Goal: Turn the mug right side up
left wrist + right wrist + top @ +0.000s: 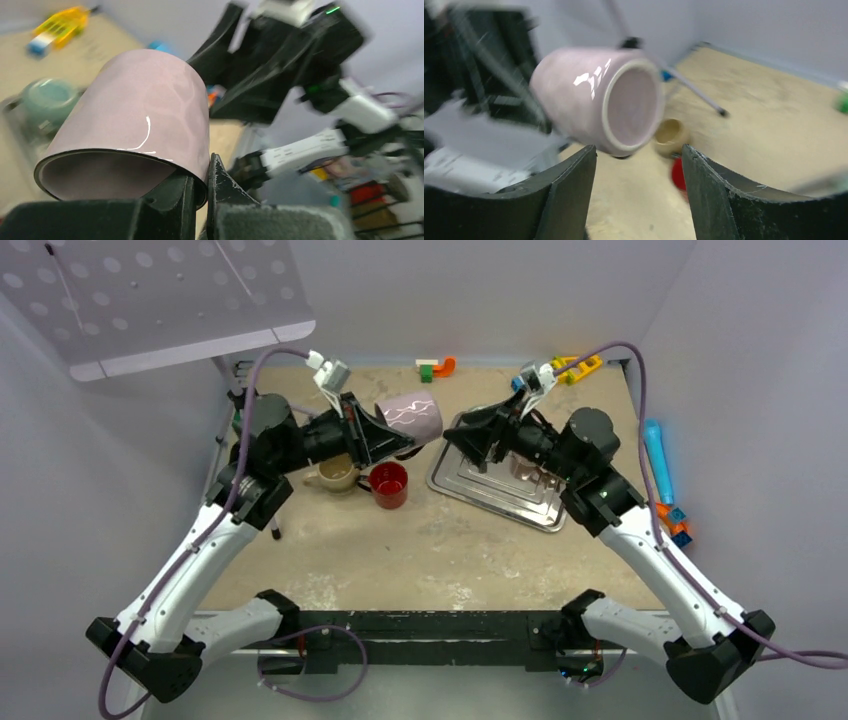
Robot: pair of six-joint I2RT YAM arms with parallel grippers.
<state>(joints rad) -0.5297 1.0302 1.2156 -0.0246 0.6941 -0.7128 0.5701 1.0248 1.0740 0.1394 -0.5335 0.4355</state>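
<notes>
The left gripper (200, 192) is clamped on the rim of the glossy pink mug (410, 418), which is held sideways in the air with its handle partly showing. The right gripper (639, 150) is blurred and faces the mug's base, fingers apart, above a shiny metal tray (520, 502).

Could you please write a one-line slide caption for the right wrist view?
Open right gripper faces the glossy pink ceramic mug, held sideways in mid-air.

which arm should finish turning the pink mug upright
Left, probably. The left arm has its jaws shut on the rim of the pink mug, held on its side; tilting the gripper down should right it. The right arm faces it with open jaws, holding nothing.
</notes>
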